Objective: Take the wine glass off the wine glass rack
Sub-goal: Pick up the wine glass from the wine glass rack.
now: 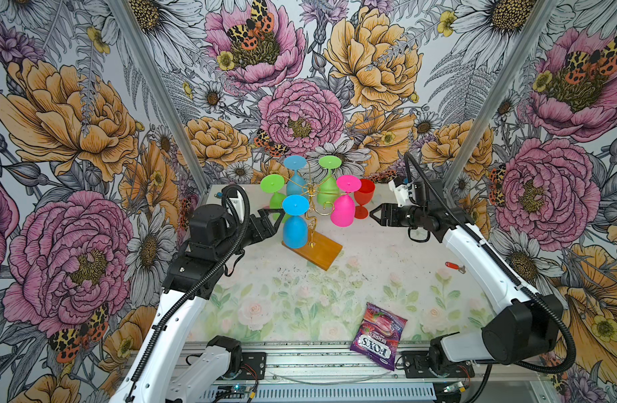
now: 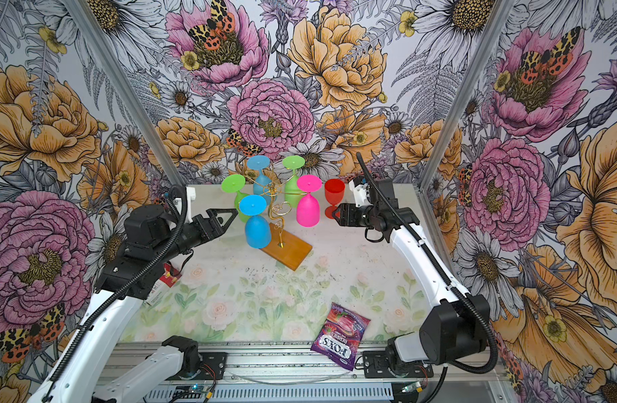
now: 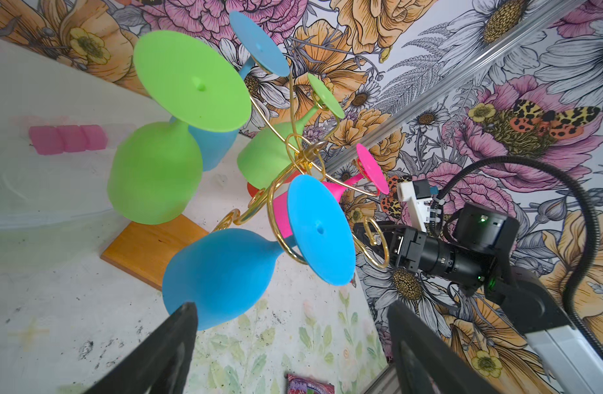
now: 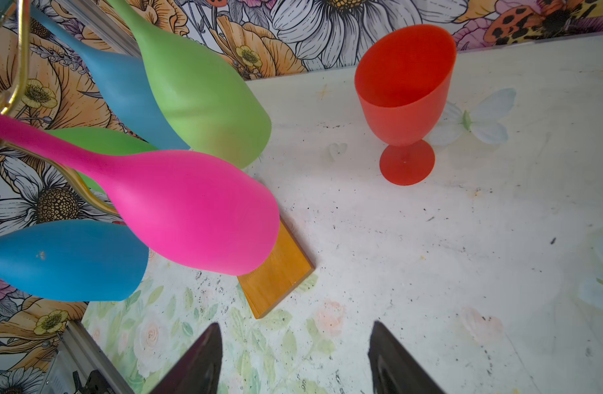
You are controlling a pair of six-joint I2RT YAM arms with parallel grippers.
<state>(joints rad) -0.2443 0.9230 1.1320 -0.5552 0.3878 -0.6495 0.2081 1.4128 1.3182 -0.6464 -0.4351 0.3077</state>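
Left tool (image 3: 291,306) spread wide near blue wine glass (image 3: 221,276), empty, right tool (image 4: 296,324) parted, empty

1. Purple foil sweet packet lettered "FOXS BERRIES" (image 1: 378,336): flat, at the table's near edge, one corner over the silver metal rail (image 1: 300,363).
2. Small red-handled metal tool (image 1: 453,267): on the table's right side, kind unclear.
3. Red-and-white printed carton (image 2: 167,279): left side, partly hidden.
4. Row of pink translucent cubes (image 3: 68,139): blurred, near the back wall.
5. White tabletop with faded rose print (image 1: 300,296).
6. Bold floral wallpaper with moths (image 1: 300,115): on all walls.
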